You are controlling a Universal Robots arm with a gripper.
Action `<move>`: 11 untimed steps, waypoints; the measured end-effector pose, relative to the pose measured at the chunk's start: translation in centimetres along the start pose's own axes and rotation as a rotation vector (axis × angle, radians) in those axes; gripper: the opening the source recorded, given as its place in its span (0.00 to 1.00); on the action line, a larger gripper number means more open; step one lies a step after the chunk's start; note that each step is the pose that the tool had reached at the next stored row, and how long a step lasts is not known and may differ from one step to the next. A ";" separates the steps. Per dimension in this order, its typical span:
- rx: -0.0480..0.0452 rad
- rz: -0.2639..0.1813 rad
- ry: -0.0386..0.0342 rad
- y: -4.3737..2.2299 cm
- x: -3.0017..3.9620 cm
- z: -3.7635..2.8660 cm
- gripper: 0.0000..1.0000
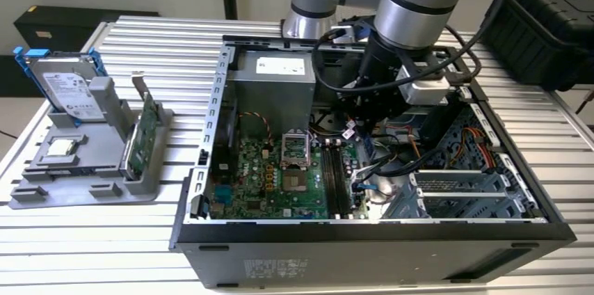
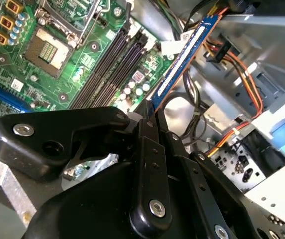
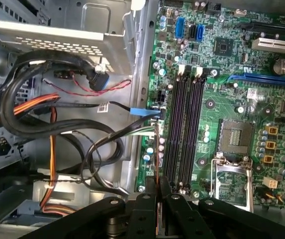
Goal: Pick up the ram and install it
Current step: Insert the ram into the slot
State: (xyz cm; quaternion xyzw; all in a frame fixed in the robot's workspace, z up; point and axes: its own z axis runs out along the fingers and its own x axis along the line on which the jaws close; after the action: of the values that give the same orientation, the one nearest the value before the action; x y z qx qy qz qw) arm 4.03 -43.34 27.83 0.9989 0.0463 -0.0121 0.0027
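The ram (image 2: pixel 184 55) is a thin blue stick, and my gripper (image 2: pixel 149 112) is shut on its near end. It juts out from the black fingers (image 2: pixel 154 144) over the open computer case (image 1: pixel 215 93). In the first wrist view I see the ram edge-on (image 3: pixel 157 164), rising from the gripper (image 3: pixel 158 186) just beside the black memory slots (image 3: pixel 184 134) and parallel to them. In the exterior view the gripper (image 1: pixel 360 128) hangs inside the case, above the far end of the memory slots (image 1: pixel 336 184) on the green motherboard (image 1: pixel 269 184).
Black, orange and red cables (image 3: pixel 57 124) and a metal drive cage (image 1: pixel 464 190) crowd the case beside the slots. A CPU socket (image 1: pixel 295 152) lies on their other side. At the exterior view's left, a grey holder (image 1: pixel 83 170) carries a hard drive (image 1: pixel 69 90) and a green card (image 1: pixel 139 138).
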 end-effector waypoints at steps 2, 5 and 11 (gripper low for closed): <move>0.0000 0.001 0.0000 0.38 -0.18 0.02 0.00; 0.0000 0.002 -0.0001 0.82 -0.62 0.08 0.00; 0.0002 0.005 0.0000 1.19 -1.82 0.36 0.00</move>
State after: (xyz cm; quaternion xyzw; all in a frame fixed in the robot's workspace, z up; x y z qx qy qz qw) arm 2.32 -44.69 27.52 0.9990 0.0440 -0.0121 0.0026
